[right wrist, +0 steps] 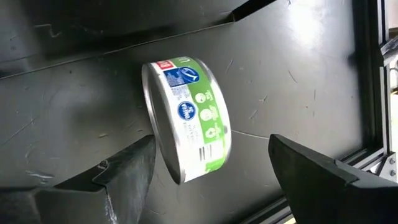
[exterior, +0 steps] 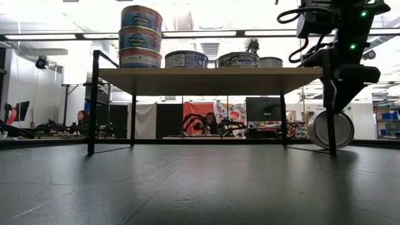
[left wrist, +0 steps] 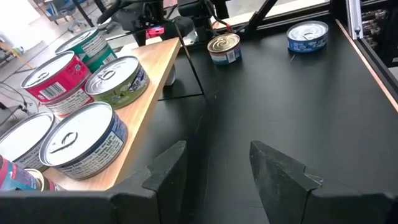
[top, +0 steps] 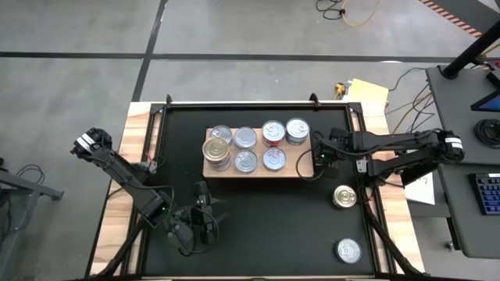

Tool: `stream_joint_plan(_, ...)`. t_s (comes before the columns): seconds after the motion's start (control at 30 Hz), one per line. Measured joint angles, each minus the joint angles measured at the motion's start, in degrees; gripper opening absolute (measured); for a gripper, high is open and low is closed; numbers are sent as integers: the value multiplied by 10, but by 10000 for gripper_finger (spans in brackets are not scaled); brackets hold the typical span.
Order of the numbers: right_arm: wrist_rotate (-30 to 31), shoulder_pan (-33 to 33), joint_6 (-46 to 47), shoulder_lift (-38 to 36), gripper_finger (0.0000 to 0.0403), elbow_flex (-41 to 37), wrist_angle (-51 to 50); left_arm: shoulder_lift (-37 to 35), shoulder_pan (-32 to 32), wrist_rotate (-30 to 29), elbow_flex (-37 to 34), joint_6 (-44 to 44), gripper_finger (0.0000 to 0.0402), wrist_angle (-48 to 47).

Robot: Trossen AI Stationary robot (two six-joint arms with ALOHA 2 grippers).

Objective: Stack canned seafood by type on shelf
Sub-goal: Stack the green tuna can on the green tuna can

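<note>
Right wrist view shows the right claw (right wrist: 211,171) spread wide around a green-labelled can (right wrist: 186,118) standing on its rim on the counter (right wrist: 298,74), just beside the shelf (top: 251,168), its round axis lying level. Left claw (left wrist: 214,171) waits half-open, empty, farther from that can.

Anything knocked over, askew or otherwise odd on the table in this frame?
Yes. One green-labelled can stands on its edge on the black mat beside the shelf, not flat like the others. The open right end effector straddles it without touching.
</note>
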Motion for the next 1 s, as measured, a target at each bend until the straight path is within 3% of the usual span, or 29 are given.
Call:
stream_joint_plan(0.23, -40, -19, 2, 0, 296, 0, 4, 0, 0, 0, 0, 5, 162, -6)
stream_joint_plan(0.57, -47, -20, 7, 13, 292, 0, 7, 0, 0, 0, 0, 5, 162, -16)
stream_joint_plan(0.8, -57, -20, 3, 52, 277, 0, 12, 0, 0, 0, 0, 5, 162, -16)
stream_joint_plan(1.0, -55, -20, 3, 43, 256, 0, 10, 0, 0, 0, 0, 5, 162, -16)
